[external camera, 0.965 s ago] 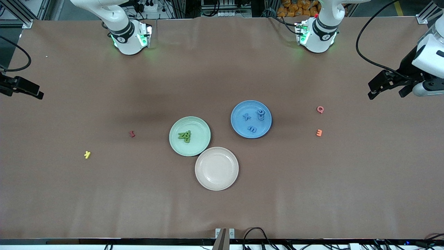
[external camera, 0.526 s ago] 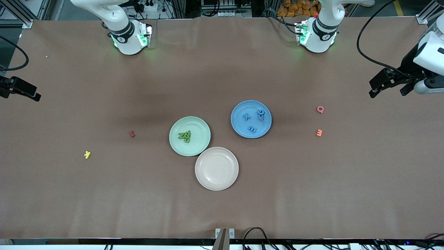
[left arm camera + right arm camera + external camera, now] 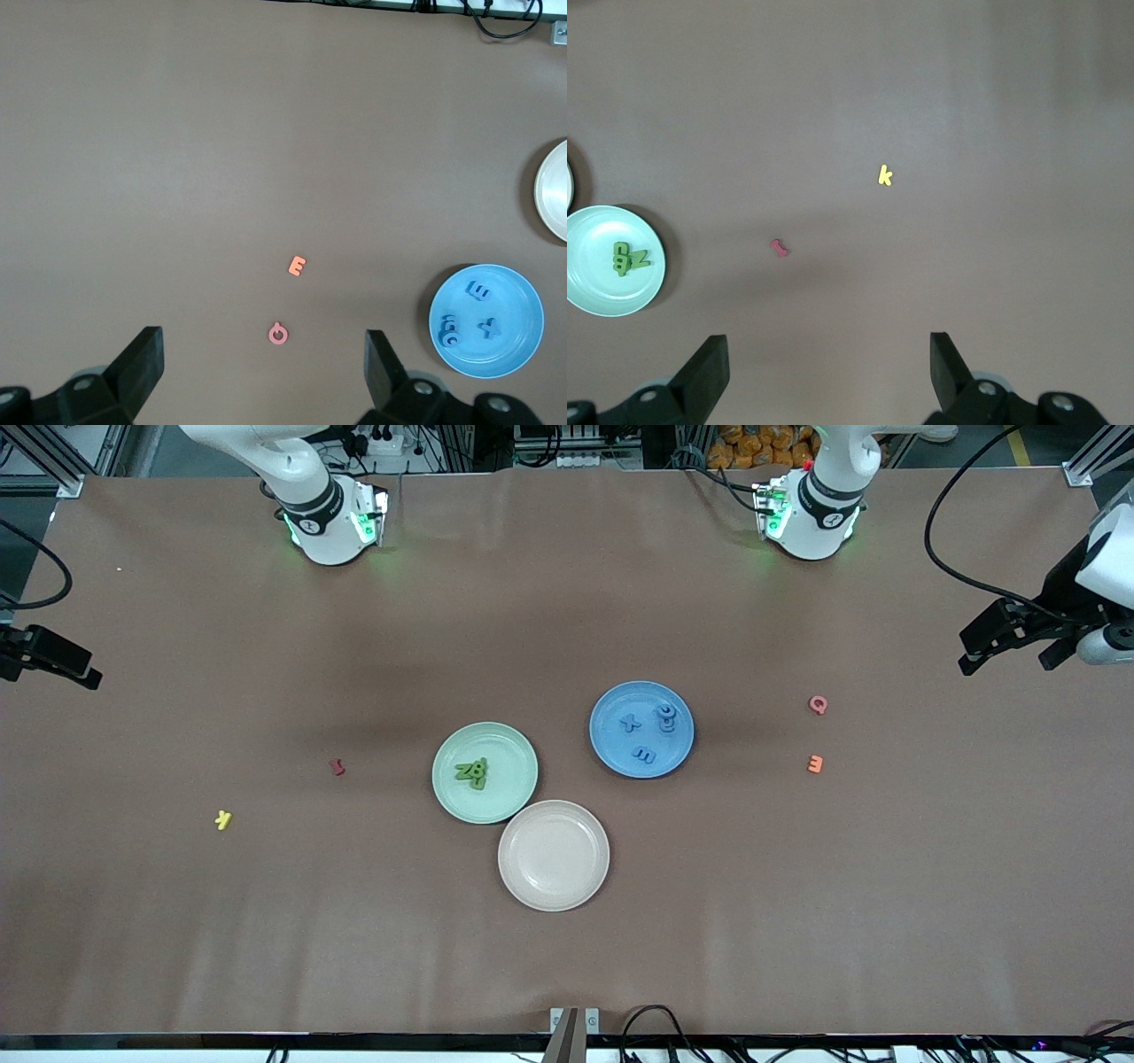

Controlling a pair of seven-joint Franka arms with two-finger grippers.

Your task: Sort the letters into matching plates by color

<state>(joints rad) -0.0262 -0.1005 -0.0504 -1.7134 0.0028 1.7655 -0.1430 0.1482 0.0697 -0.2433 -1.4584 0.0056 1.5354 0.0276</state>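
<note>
The mint green plate (image 3: 512, 755) sits mid-table with a small pile of green letters (image 3: 472, 771) in it; both also show in the right wrist view, the plate (image 3: 594, 282) and the letters (image 3: 627, 258). The blue plate (image 3: 611, 746) lies beside it toward the left arm's end and holds several blue letters (image 3: 645, 755); the left wrist view shows this plate (image 3: 514, 305) and its letters (image 3: 478, 290). My left gripper (image 3: 1010, 660) hangs open and empty over the table's left-arm end (image 3: 262, 338). My right gripper (image 3: 62, 662) hangs open and empty over the other end (image 3: 826, 342).
An empty beige-pink plate (image 3: 554, 855) touches the green plate, nearer the front camera. A pink letter (image 3: 818, 705) and an orange E (image 3: 815, 763) lie toward the left arm's end. A red letter (image 3: 337, 766) and a yellow K (image 3: 223, 820) lie toward the right arm's end.
Both grippers have drawn outward toward their own ends of the table, the left one more. The plates and letters have not moved.
</note>
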